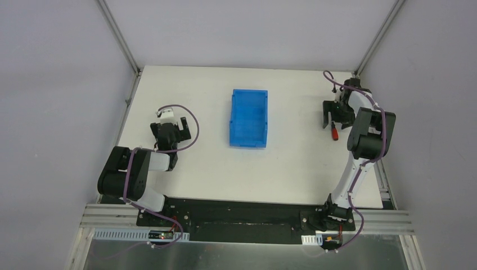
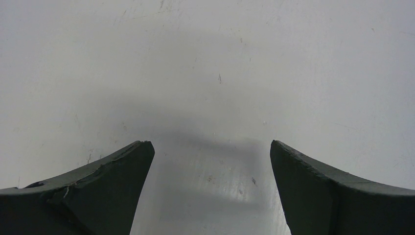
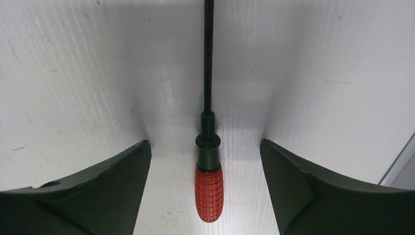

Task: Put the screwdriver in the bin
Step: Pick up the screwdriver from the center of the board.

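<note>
The screwdriver point(image 3: 209, 188), red ribbed handle and thin black shaft, lies flat on the white table at the far right point(image 1: 334, 134). My right gripper point(image 3: 205, 147) hangs low over it, open, one finger on each side of the handle with a clear gap to both. In the top view that gripper point(image 1: 333, 124) mostly covers the tool; only the red handle end shows. The bin point(image 1: 248, 117), translucent blue with low walls, stands at the table's middle, well left of the screwdriver. My left gripper point(image 2: 210, 149) is open over bare table, at the left point(image 1: 169, 128).
The table's right edge and a metal frame rail point(image 3: 399, 161) run close beside my right gripper. Grey enclosure walls stand on the left, right and back sides. The arm bases sit on the black strip point(image 1: 236, 216) at the near edge.
</note>
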### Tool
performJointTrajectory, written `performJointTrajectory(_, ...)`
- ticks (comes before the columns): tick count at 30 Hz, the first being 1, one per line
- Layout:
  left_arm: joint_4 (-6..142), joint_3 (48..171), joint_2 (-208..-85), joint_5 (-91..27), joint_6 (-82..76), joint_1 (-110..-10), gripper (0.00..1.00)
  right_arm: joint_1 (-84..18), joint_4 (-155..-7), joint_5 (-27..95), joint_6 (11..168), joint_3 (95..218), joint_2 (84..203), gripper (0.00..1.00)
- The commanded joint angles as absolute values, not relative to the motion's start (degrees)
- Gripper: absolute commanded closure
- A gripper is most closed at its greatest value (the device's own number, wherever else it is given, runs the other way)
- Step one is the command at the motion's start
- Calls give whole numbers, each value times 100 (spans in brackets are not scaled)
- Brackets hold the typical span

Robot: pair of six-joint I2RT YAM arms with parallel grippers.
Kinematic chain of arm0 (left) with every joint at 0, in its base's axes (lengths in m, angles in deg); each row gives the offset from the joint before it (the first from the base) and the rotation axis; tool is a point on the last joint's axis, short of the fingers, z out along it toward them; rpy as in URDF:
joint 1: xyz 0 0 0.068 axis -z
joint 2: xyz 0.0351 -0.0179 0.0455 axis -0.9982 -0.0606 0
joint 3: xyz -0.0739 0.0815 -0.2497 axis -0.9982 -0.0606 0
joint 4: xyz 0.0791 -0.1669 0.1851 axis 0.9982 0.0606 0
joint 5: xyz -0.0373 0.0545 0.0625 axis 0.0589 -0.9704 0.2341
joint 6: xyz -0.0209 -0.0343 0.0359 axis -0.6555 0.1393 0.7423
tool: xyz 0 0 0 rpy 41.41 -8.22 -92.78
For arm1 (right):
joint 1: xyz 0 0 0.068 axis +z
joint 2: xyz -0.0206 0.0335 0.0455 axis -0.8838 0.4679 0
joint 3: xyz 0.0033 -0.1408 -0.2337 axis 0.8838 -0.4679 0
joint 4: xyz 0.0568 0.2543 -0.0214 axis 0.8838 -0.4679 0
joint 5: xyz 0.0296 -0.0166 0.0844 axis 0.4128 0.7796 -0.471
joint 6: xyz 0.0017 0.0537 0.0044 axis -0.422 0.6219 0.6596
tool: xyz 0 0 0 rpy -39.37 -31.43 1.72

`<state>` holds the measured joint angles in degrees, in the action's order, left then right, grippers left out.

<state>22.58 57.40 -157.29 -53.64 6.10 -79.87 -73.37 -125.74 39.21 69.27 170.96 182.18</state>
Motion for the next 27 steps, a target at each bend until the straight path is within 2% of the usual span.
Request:
performJointTrajectory(1,2151,5820,-15725,-5438,575,-8011,1,-7414,-12538,3727,6837,16835,18524,16)
performJointTrajectory(4,2150,5817,-15724,-5438,575,-8015,1,-7414,-12544,3729,6816,16818,18532,26)
performJointTrajectory(7,2150,5817,-15722,-5442,575,-8011,1,-7414,-12544,3697,6793,16800,18523,42)
performJointTrajectory(12,2150,5818,-15725,-5438,575,-8013,1,-7413,-12635,3589,6705,16840,18510,75)
performJointTrajectory(18,2150,5816,-15725,-5438,575,-8019,1,-7408,-12874,3291,6635,17003,18449,100)
performJointTrajectory(27,2150,5816,-15724,-5439,575,-8011,1,-7405,-13123,3144,7014,17402,18095,100)
